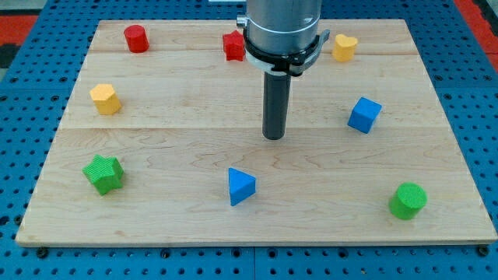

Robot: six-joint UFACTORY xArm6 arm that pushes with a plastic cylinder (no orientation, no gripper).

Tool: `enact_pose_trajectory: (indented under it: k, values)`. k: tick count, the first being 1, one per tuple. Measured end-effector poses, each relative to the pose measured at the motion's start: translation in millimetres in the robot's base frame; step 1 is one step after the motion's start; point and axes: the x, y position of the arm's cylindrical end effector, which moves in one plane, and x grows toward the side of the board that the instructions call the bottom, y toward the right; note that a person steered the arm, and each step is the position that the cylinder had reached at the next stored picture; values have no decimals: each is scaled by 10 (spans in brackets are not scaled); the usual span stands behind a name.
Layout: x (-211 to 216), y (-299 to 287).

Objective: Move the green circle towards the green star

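Observation:
The green circle (408,201) is a short green cylinder near the view's bottom right corner of the wooden board (156,148). The green star (103,173) lies at the view's bottom left. My tip (273,137) is the lower end of a dark rod near the middle of the board. It stands well to the left of and above the green circle, touching no block. The blue triangle (240,186) lies just below and left of my tip, between the two green blocks.
A red cylinder (136,38) and a red star (233,46) lie along the top edge, the star partly behind the arm. A yellow heart (344,47) is at top right, a yellow hexagon (105,99) at left, a blue cube (364,114) at right.

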Motion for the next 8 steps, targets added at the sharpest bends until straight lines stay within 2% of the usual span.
enact_pose_trajectory:
  k: [1,3,4,5,6,7,8]
  values:
    - [121,3]
    - [610,466]
    - [336,1272]
    - [682,2325]
    - [1092,2639]
    - [1264,1806]
    - [770,1067]
